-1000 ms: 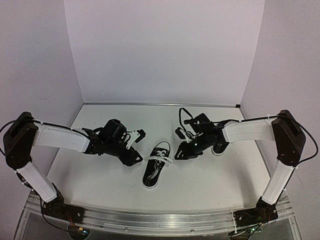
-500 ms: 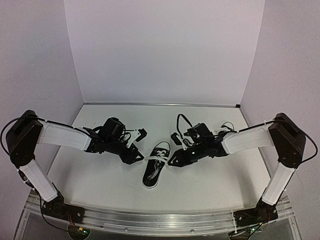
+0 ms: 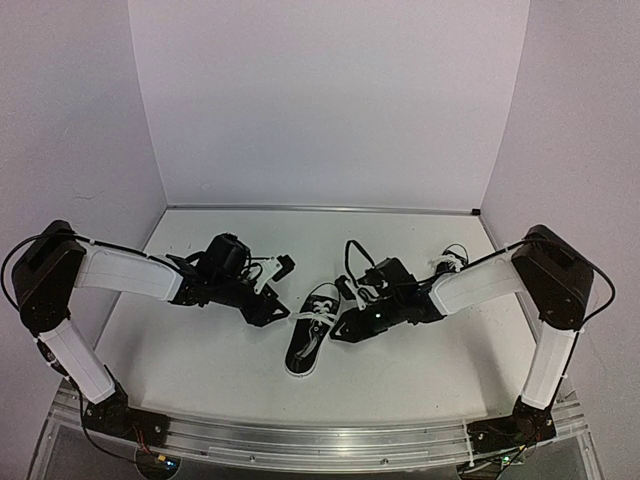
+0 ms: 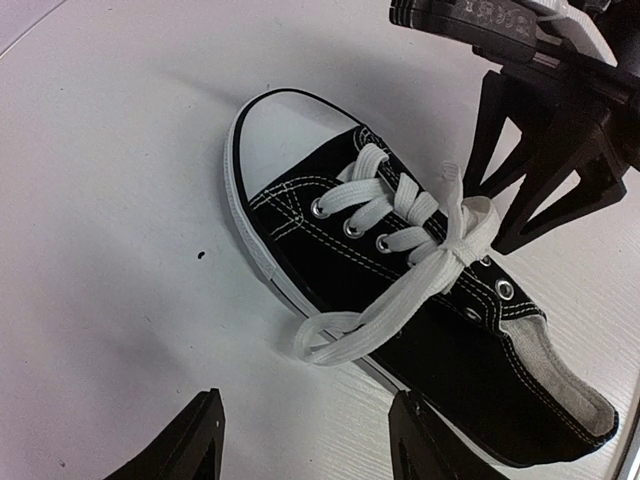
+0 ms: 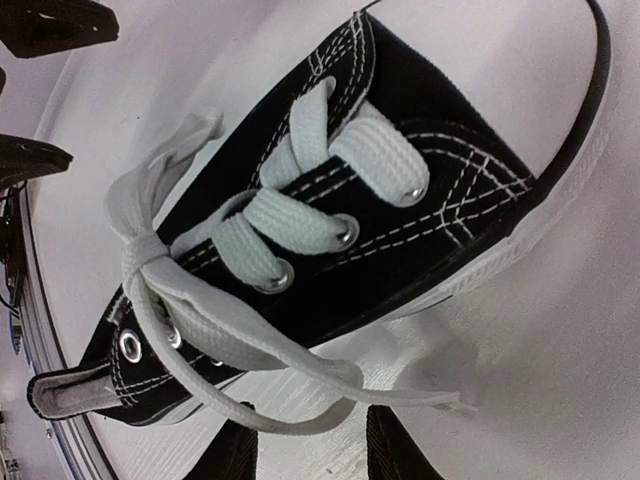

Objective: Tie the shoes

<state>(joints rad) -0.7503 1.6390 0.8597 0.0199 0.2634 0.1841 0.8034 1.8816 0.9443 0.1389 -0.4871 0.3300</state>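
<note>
One black sneaker (image 3: 310, 332) with a white toe cap lies mid-table, toe pointing away from me. Its white laces cross at a knot (image 4: 455, 238), with a loop (image 4: 335, 338) lying on the table on its left side and a loop with a loose end (image 5: 300, 395) on its right. My left gripper (image 3: 276, 310) is open just left of the shoe, its fingertips (image 4: 190, 440) apart and short of the left loop. My right gripper (image 3: 340, 330) is open at the shoe's right side, its fingertips (image 5: 400, 445) on either side of the right loop. The second sneaker (image 3: 453, 257) is mostly hidden behind the right arm.
White walls close the table at the back and on both sides. The right gripper (image 4: 545, 150) stands close over the shoe's far side in the left wrist view. A black cable (image 3: 352, 250) arches above the right wrist.
My right gripper has moved left and lower, up to the shoe's right side. The left gripper has barely moved. The shoe has stayed in place.
</note>
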